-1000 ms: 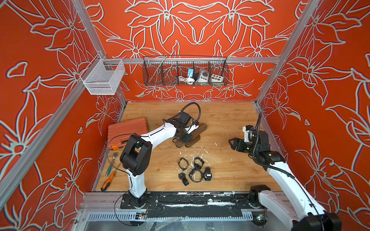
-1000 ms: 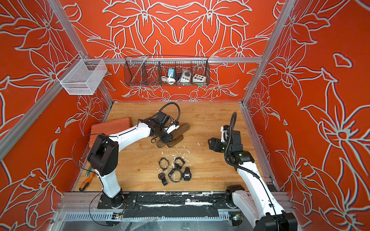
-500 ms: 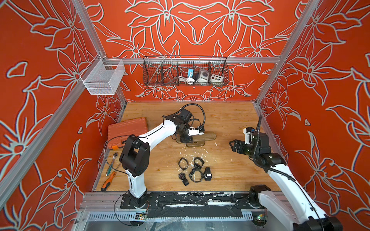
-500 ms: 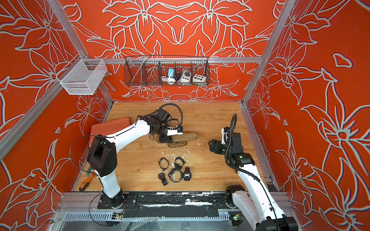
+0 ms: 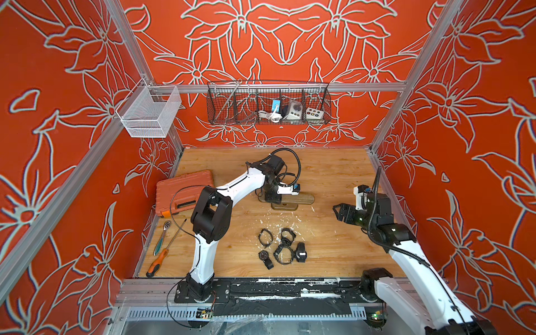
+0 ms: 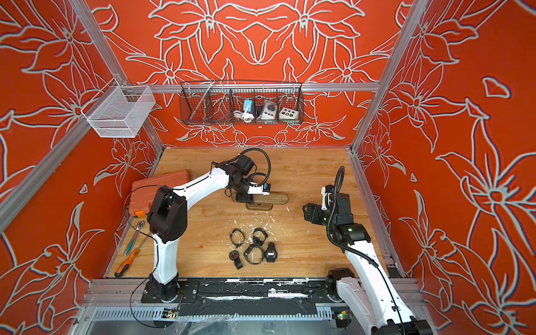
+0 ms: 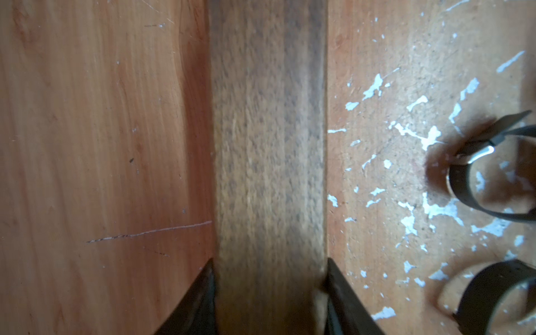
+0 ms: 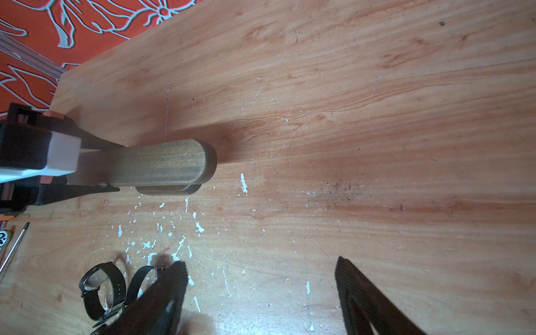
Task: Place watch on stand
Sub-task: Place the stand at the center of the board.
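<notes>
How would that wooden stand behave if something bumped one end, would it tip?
Probably stiff: the stand looks like solid wood. It may tip or pivot easily, since the long bar overhangs its small base. The left gripper, closed on the bar, likely steadies it.

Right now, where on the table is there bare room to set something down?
Bare: the back strip of the table between the stand and the rear wall, and the patch bordered by the stand, the watches and the right gripper. Crowded: front centre with the watches, and the left edge with the orange case, wrench and screwdriver.
</notes>
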Controlling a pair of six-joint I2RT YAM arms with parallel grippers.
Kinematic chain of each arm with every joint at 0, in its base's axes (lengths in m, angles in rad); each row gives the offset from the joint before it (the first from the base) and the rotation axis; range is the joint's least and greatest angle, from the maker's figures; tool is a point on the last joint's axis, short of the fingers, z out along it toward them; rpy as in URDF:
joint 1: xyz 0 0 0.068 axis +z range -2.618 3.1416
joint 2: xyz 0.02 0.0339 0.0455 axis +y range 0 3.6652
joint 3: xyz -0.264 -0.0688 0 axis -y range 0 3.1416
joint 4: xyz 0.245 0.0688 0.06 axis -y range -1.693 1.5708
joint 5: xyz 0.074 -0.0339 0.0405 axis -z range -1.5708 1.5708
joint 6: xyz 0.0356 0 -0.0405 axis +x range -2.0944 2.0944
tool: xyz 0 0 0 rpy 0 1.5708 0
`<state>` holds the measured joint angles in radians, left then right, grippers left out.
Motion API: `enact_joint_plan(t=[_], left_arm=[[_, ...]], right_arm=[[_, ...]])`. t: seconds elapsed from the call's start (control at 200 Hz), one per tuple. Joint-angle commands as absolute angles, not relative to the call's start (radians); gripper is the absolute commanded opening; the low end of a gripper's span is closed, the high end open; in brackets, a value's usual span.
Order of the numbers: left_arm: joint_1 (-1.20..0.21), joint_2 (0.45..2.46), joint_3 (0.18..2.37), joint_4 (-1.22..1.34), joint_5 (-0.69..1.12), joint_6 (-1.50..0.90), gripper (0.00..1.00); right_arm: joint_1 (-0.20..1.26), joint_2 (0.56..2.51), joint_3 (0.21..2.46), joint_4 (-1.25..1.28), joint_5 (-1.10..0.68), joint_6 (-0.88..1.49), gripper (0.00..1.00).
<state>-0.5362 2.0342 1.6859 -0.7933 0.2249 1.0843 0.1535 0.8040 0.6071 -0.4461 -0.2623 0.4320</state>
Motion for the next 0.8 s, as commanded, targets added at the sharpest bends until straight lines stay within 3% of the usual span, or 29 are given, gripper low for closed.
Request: enact_joint_plan(t=[0.0,0.01,0.035,0.37,0.48,0.595,0.681,0.796], left_arm=[[-0.538,2.031,1.68,-0.782,0.221,1.099,0.74],[-0.537,2.029,1.676,-0.775,0.223,1.098,0.92],[-0.537,2.022,1.661,-0.762,0.229,1.098,0.98],[-0.537,1.939,1.576,-0.665,0.258,1.039,0.98],[-0.535,1.824,1.507,-0.588,0.37,0.923,0.98],[-0.535,1.648,1.338,-0.349,0.426,0.703,0.98],[-0.54,1.539,1.25,-0.142,0.206,0.362,0.98],[-0.528,1.418,1.242,-0.21,-0.122,-0.08,0.98]], right_arm=[[0.161,0.791,0.592,-0.474,-0.237,0.431,0.84],[0.161,0.79,0.592,-0.474,-0.236,0.43,0.84],[0.16,0.79,0.593,-0.475,-0.232,0.43,0.84],[0.16,0.809,0.612,-0.479,-0.242,0.43,0.85],[0.169,0.833,0.646,-0.539,-0.225,0.394,0.85],[0.191,0.858,0.647,-0.537,-0.25,0.395,0.85],[0.226,0.875,0.655,-0.543,-0.238,0.39,0.84],[0.263,0.893,0.664,-0.544,-0.23,0.39,0.84]])
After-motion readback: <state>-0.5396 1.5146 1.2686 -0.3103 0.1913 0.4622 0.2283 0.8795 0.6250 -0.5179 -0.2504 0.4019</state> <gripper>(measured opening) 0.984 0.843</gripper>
